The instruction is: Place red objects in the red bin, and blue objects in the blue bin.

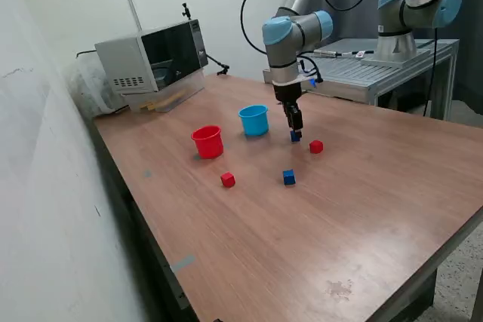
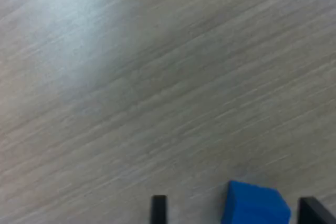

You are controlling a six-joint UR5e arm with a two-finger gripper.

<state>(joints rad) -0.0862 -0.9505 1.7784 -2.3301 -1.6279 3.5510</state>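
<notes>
My gripper (image 1: 294, 127) is lowered over a dark blue cube (image 1: 295, 137) just to the exterior view's right of the light blue cup (image 1: 254, 120). In the wrist view the gripper (image 2: 233, 211) is open, and the blue cube (image 2: 255, 206) sits between the fingertips (image 2: 158, 209), closer to one finger and with a gap to the other. The red cup (image 1: 207, 142) stands to the left of the blue cup. A second blue cube (image 1: 289, 177) and a red cube (image 1: 228, 179) lie nearer the front. Another red cube (image 1: 316, 146) lies right of the gripper.
A microwave (image 1: 155, 62) stands at the back left of the wooden table (image 1: 355, 239). A second robot arm (image 1: 415, 5) is mounted on a metal bench (image 1: 377, 69) behind the table at the back right.
</notes>
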